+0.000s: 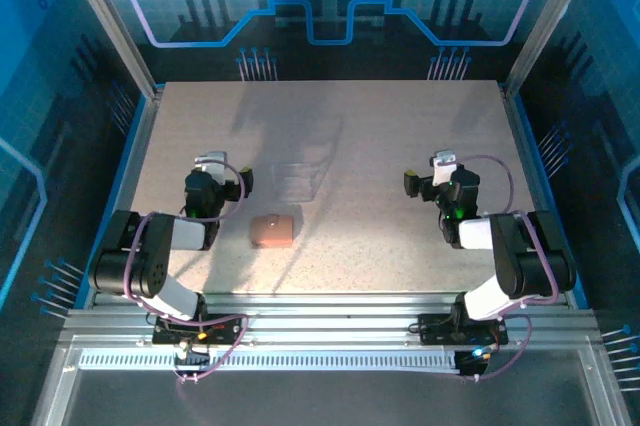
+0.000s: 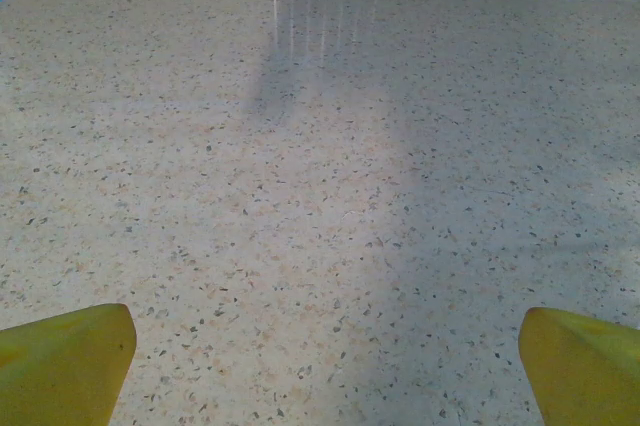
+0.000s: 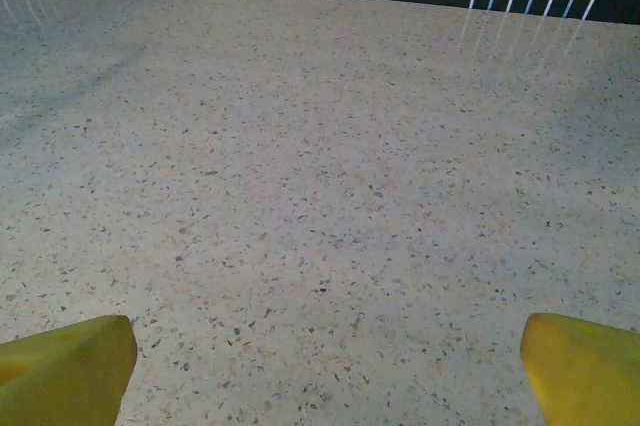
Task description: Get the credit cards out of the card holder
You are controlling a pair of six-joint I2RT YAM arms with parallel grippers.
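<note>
Not started: card holder (image 1: 272,230) lies shut on table (image 1: 400,126), credit cards prob. all inside. Left pincer (image 2: 325,361) & right pincer (image 3: 325,361) wide, empty.

at 12 o'clock of the left claw (image 2: 325,351), the speckled bench (image 2: 320,146) runs open to its far edge. the same open run lies at 12 o'clock of the right claw (image 3: 328,356). seen from above, the clear tray (image 1: 299,179) stands at 3 o'clock of the left claw. the card holder (image 1: 272,230) lies near it between 4 and 5 o'clock, with a bare strip between the two. from the right claw a broad free lane stretches toward 9 o'clock, up to the tray.
</note>
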